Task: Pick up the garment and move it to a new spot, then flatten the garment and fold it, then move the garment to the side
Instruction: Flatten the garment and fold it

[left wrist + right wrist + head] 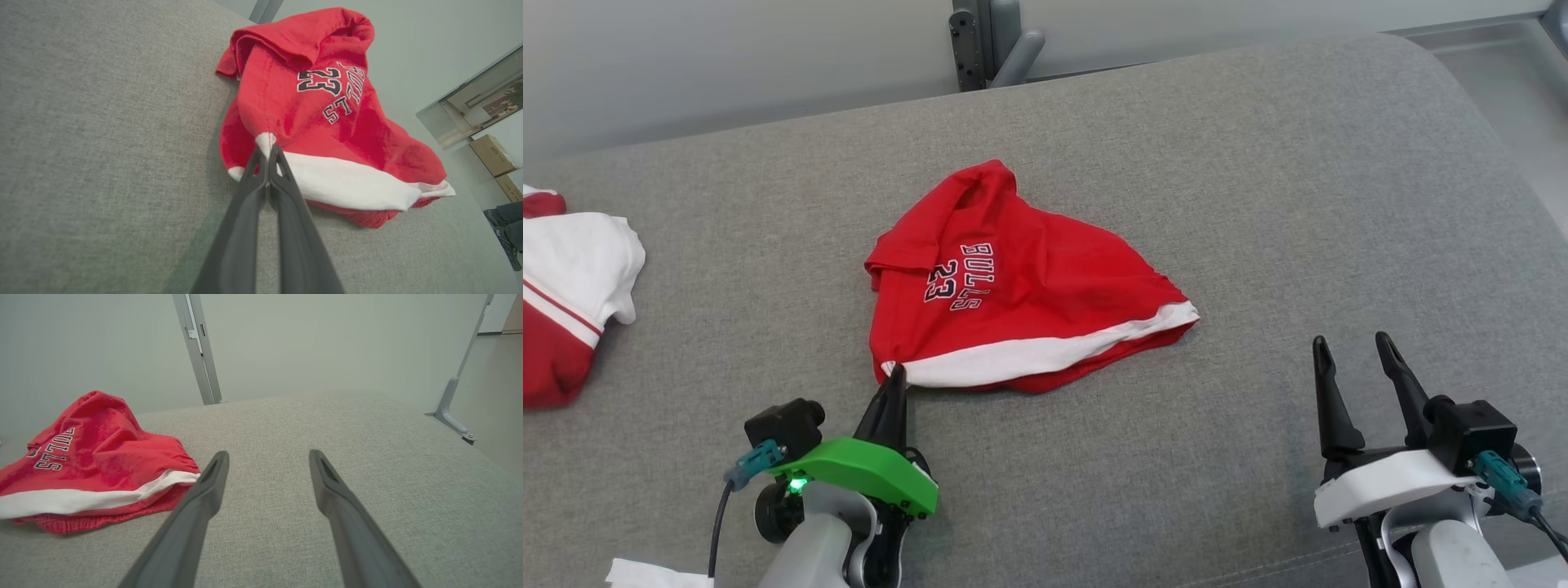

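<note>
The garment [1021,286] is a red jersey with a white hem band and dark "BULLS 23" lettering, lying bunched in the middle of the grey padded surface [1258,180]. My left gripper [895,374] is shut on the near-left corner of its white hem. The left wrist view shows the garment [322,106] with the left gripper [267,150] pinching that hem corner between closed fingers. My right gripper [1349,345] stands open over bare fabric, off to the right of the garment and apart from it. In the right wrist view the right gripper [267,455] has nothing between its fingers, and the garment [90,465] lies to its left.
A second red and white garment [568,286] lies at the surface's left edge. A grey metal post [984,41] stands behind the far edge, with a bracket [453,416] off the right side. Cardboard boxes [496,159] sit on the floor beyond.
</note>
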Available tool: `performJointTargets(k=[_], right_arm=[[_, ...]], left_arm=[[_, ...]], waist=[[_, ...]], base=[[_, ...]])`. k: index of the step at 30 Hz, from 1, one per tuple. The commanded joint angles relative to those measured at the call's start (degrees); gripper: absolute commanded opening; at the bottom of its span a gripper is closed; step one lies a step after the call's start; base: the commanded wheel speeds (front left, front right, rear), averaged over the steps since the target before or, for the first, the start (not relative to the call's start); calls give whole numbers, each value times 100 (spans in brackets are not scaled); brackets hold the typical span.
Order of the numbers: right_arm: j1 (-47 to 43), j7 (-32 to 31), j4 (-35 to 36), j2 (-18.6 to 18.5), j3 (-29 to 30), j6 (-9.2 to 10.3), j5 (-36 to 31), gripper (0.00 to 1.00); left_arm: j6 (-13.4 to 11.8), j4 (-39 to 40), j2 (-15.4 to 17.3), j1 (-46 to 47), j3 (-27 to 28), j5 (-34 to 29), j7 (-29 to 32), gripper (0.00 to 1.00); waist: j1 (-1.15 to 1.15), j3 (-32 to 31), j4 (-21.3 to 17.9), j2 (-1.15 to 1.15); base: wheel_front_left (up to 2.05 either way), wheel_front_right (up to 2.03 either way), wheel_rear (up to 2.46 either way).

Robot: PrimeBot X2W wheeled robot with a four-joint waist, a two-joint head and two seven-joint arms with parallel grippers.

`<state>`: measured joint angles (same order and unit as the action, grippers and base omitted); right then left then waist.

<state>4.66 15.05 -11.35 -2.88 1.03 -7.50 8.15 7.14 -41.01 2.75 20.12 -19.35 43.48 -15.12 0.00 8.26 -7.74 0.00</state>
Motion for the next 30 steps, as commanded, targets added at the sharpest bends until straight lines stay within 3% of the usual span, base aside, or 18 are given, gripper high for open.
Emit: performJointTargets(k=[1,13,23,30], right_arm=[[19,21,-33,-2,0,2,60,100],[186,21,-634,-1,-425,2,539,100],[725,21,-1360,-16,-1398,2,1125,100],[855,20,-1457,-304,-2118,2,1532,100]], left_arm=[[37,38,25,-77,25,-27,-3,0],[-63,1085,26,-615,867,-742,-3,0],[-174,1003,26,-821,1222,-1011,-3,0],[-220,815,26,-896,1353,-1004,-3,0]], waist=[[0,-5,15,0],[0,-69,309,0],[0,-78,600,0],[0,-106,708,0]], base=[[0,0,0],[0,0,0],[0,0,0],[0,0,0]])
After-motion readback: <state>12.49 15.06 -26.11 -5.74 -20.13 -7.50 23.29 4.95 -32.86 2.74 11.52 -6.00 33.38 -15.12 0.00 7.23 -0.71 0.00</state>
